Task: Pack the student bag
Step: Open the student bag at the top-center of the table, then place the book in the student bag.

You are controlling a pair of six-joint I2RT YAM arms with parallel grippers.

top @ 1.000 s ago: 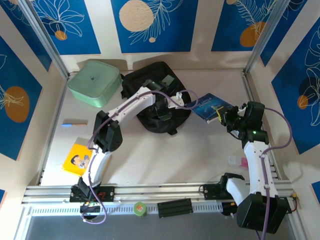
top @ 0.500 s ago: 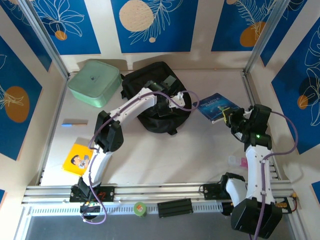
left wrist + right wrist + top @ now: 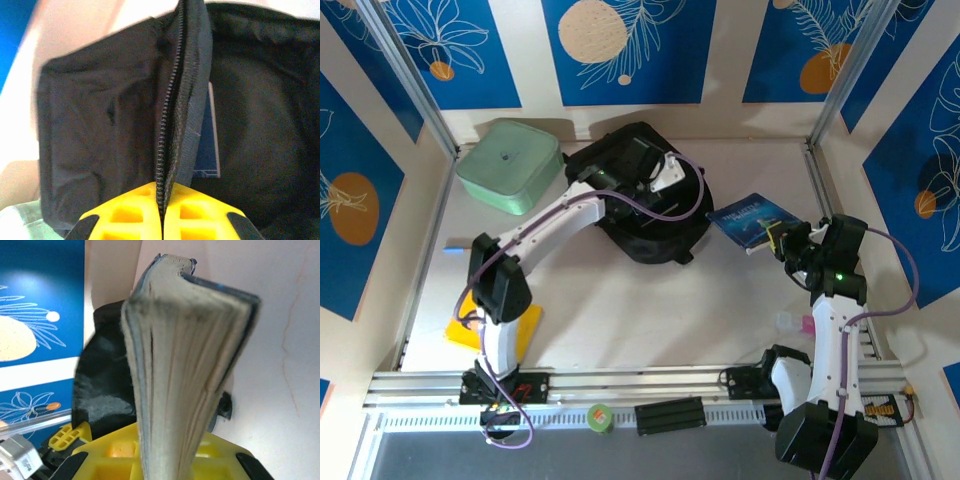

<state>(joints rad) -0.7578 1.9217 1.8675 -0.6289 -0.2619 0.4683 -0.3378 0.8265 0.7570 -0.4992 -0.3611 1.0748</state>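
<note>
The student bag is seen at the middle of the table's far edge, just beside a mint-green box that sits in the far left corner. The box's lid is closed, so its contents cannot be told, and whether bag and box touch cannot be told either. The bag's main compartment is held agape. In the left wrist view a flat dark-blue item with a pale border is seen standing against the inner wall; what it is cannot be made out.

The left gripper is closed tight on the bag's zipper edge, which is pinched between the yellow fingers and lifted upright. The right gripper is clamped on a blue book, which is carried above the table to the right of the bag and apart from it. In the right wrist view the book's page edges are turned toward the camera.

A yellow card lies near the left edge, partly covered by the left arm. A small pink object lies near the right edge. Bare tabletop is left between the bag and the near edge.
</note>
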